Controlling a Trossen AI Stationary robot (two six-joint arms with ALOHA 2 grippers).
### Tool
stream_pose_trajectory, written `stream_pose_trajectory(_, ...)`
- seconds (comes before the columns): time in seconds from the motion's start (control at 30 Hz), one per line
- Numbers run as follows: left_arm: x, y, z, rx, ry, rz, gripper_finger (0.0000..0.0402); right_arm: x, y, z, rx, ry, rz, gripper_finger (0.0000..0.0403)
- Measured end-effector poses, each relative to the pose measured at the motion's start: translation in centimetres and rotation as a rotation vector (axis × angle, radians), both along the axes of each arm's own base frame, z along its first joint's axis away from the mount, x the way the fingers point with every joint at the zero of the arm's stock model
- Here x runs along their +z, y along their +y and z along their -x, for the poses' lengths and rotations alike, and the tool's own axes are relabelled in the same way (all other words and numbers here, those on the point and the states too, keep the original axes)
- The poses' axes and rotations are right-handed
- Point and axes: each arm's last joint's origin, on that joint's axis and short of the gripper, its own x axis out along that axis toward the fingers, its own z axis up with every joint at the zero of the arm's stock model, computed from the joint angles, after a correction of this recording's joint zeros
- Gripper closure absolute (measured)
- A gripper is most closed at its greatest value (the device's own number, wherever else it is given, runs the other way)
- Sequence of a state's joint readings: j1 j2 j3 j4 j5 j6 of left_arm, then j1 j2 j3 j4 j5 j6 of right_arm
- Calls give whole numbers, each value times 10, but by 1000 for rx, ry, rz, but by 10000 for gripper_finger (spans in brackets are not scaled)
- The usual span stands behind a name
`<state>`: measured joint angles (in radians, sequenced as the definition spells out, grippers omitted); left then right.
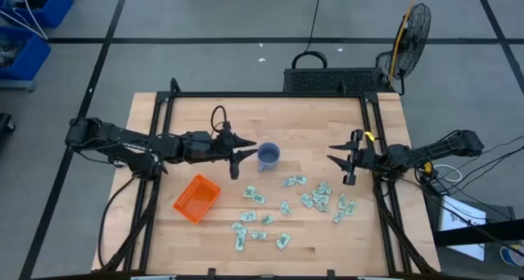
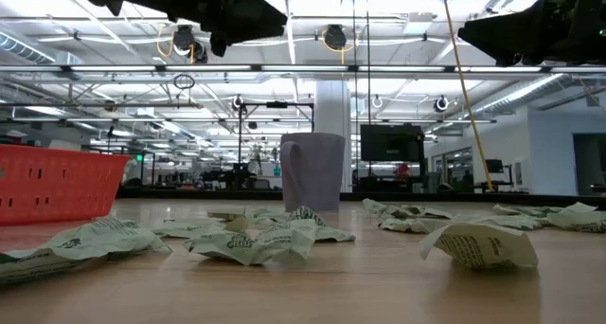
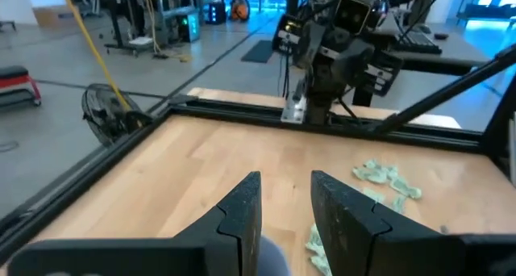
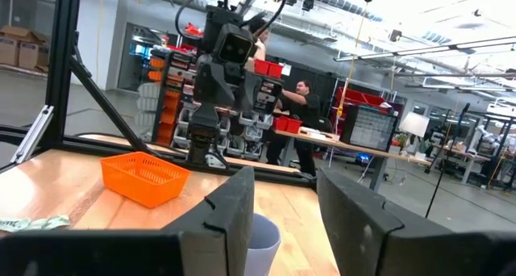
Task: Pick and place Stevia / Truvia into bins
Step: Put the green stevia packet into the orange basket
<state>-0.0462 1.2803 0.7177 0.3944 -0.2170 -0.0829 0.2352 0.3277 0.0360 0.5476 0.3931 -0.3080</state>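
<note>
Several crumpled pale green and white packets (image 1: 286, 206) lie scattered flat on the wooden table, on its near right half; they also show in the low view (image 2: 256, 241). The orange bin (image 1: 196, 198) stands on the table's near left part, with nothing visible inside. My left gripper (image 1: 243, 159) hovers open above the table, just left of the blue-grey mug (image 1: 268, 155). My right gripper (image 1: 338, 164) hovers open to the mug's right, above the far edge of the packet scatter. In the wrist views both pairs of fingers, left (image 3: 286, 187) and right (image 4: 282, 183), stand apart around nothing.
The mug (image 2: 312, 171) stands upright between the two grippers. A black frame (image 1: 270, 96) runs around the table's edges. Bare wood lies along the far half of the table. Beyond the table a fan (image 1: 413, 26) stands, and a person (image 4: 302, 106) is in the room.
</note>
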Motion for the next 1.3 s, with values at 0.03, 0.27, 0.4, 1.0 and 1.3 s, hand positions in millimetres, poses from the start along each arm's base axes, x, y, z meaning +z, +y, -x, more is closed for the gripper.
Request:
stream_pose_trajectory(0.03, -1, 0, 0, 1, 5, 10, 286, 0, 0, 0, 0, 0, 0, 273)
stream_pose_trajectory(0.27, -9, 7, 2, 63, 66, 138, 286, 0, 0, 0, 0, 0, 0, 273)
stream_pose_trajectory(0.4, -12, 10, 3, 90, 82, 192, 286, 0, 0, 0, 0, 0, 0, 273)
stream_pose_trajectory(1.0, -12, 15, 3, 93, 76, 273, 286, -1, 0, 0, 2, 6, -7, 273)
stream_pose_trajectory(1.3, -21, -45, 0, -172, 300, 12, 286, -3, 1, -2, -5, 33, 28, 273)
